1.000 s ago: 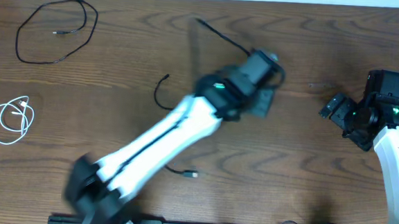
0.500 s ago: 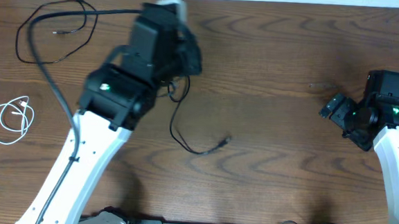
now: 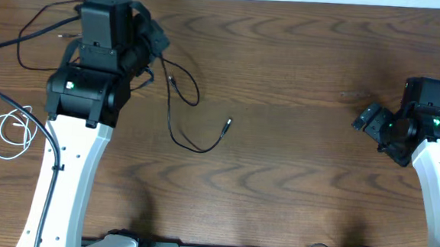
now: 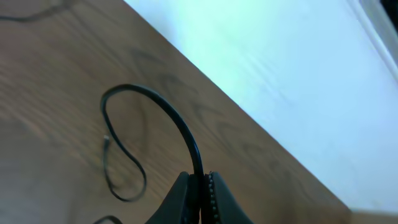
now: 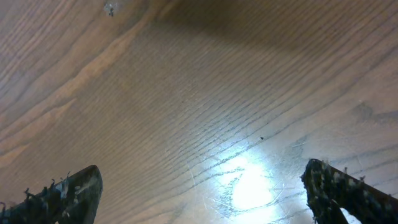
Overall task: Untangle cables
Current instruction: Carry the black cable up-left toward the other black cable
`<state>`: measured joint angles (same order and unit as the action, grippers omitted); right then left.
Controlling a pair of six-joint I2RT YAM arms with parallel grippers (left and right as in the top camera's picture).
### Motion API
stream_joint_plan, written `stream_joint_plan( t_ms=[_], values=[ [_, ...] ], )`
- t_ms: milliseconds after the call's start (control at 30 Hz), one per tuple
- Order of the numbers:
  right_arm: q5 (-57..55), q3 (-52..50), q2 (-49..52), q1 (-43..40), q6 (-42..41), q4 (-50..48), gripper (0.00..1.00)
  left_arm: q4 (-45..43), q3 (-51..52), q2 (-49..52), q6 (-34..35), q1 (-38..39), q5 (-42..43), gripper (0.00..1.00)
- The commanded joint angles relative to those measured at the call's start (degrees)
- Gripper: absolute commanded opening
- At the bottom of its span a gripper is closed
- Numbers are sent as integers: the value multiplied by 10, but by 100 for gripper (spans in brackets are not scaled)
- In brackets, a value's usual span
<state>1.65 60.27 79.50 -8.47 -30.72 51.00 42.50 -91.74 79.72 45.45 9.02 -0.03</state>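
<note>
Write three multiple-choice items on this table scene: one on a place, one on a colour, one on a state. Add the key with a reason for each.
1. The white cable lies:
A. near the left edge of the table
B. at its middle
C. below the right arm

2. The held cable in the left arm's fingers is:
A. white
B. black
C. red

3. The right arm's fingers are:
A. open over bare wood
B. shut on a plug
C. shut on a coil

Key:
1 A, the overhead view shows its coil by the left edge.
2 B, the left wrist view shows a black cord pinched between shut fingers.
3 A, the right wrist view shows a wide gap with only wood in it.
</note>
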Motion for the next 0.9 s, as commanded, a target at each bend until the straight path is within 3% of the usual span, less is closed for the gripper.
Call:
stream_joint_plan(
  t_ms=[0, 167, 400, 567, 867],
  values=[
    [-7, -1, 0, -5, 8, 0, 99, 7, 4, 5, 18, -8, -99, 7],
    [-7, -1, 0, -5, 8, 0, 99, 2, 12, 34, 18, -9, -199, 7],
    [-7, -1, 0, -5, 8, 0, 99, -39, 12, 112, 15, -10, -265, 7],
    [-7, -1, 0, -5, 8, 0, 99, -83, 12, 170, -23, -10, -345, 7],
    [-7, -1, 0, -5, 8, 0, 99, -87, 12, 224, -114, -17, -356, 7]
  ],
)
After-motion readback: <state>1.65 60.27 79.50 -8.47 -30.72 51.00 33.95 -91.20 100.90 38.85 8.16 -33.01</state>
